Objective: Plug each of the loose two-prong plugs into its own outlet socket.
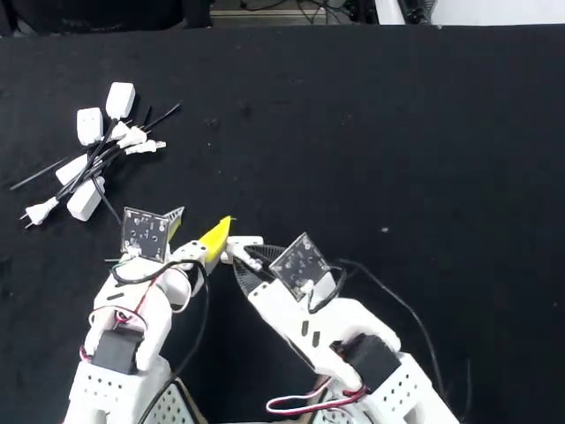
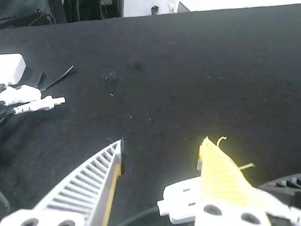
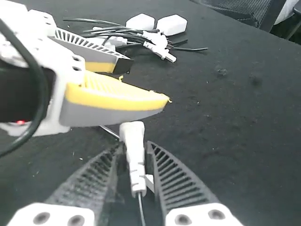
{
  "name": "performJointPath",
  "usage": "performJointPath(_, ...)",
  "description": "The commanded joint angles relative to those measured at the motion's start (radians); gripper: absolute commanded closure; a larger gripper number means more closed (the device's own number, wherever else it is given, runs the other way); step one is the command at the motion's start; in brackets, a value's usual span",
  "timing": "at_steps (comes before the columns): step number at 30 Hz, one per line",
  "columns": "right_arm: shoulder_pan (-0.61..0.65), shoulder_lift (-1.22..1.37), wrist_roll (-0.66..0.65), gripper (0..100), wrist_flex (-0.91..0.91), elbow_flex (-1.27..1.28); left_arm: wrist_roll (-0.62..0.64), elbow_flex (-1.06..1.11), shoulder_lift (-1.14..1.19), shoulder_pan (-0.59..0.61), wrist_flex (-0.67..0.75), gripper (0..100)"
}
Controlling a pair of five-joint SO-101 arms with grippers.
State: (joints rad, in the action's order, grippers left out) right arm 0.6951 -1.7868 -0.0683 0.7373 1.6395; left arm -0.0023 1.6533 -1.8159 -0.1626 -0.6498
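Now | right hand (image 3: 135, 147) clamps socket (image 3: 132, 134); left hand (image 2: 162, 141) spread wide beside it

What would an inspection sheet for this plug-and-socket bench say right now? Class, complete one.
Surface: black table.
Job's things: heap of white plugs and sockets at the far left; one white connector in the right hand.
Clutter: nothing seen.
Hands: left hand open, its yellow finger next to the connector; right hand shut on it.
Cables: black cords tangled through the heap; arm wiring looped over the arms.
Surroundings: dark furniture beyond the far edge.
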Motion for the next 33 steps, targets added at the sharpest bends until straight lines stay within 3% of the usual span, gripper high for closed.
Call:
performJointPath(1, -0.104, -0.054, -0.008, 98.8, 0.003, -0.015, 0.009, -0.036, 0.014, -0.002, -0.002, 74)
performJointPath(12, -0.138, -0.054, -0.008, 98.8, 0.002, -0.012, 0.009, -0.044, 0.014, -0.001, 0.006, 74)
performJointPath(16, -0.1, -0.053, -0.008, 98.8, 0.011, 0.001, 0.012, -0.091, 0.014, 0.067, 0.006, 74)
performJointPath(20, -0.025, -0.053, -0.008, 98.8, 0.008, 0.022, 0.094, -0.094, 0.014, 0.09, 0.008, 74)
performJointPath(27, -0.003, -0.054, -0.005, 98.8, -0.026, 0.041, 0.091, -0.073, 0.014, -0.03, 0.008, 74)
performJointPath(33, -0.008, -0.062, -0.005, 98.8, -0.026, 0.033, -0.015, -0.03, 0.014, -0.087, 0.009, 74)
